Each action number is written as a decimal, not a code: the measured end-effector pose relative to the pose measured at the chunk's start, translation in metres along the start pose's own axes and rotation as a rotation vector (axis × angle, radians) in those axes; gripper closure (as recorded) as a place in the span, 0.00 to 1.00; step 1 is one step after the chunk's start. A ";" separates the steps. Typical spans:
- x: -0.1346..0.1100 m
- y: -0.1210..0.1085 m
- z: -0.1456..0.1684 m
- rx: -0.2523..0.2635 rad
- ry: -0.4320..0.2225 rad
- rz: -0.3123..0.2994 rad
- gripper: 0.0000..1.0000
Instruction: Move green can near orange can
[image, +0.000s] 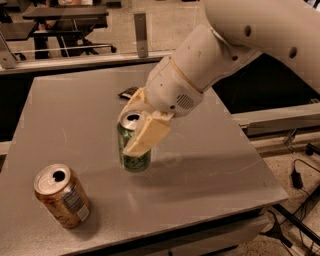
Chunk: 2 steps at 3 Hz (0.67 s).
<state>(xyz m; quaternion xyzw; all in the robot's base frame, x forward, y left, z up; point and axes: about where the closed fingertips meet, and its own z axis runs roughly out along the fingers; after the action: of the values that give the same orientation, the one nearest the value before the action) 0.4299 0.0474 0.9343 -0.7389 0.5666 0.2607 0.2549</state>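
Green can (136, 161) stands upright at frame centre, with the gripper (133, 134) clamped on its upper body and a cream finger (150, 134) across the front. Orange can (62, 196) stands lower left, well apart, on the grey table (225, 165). Arm comes in from upper right, wrist angled down-left. Next move should carry the can lower-left.

The worktop (210, 165) is a grey sheet with a dull, brushed look, smooth enough to throw soft reflections. Over its middle the claw (134, 131), its fingers (148, 134) of matt cream plastic, grips the green can (134, 152), thin metal with a glossy printed skin and a bare silver top. The orange can (62, 197) has the same shiny metal lid and a slick label. The arm (225, 55) wears smooth white plastic shells, faintly satin.
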 end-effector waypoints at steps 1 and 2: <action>-0.023 0.016 0.023 -0.058 -0.017 -0.030 1.00; -0.033 0.027 0.044 -0.087 -0.003 -0.054 0.88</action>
<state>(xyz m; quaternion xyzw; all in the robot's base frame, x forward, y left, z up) 0.3925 0.0941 0.9221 -0.7641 0.5340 0.2794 0.2302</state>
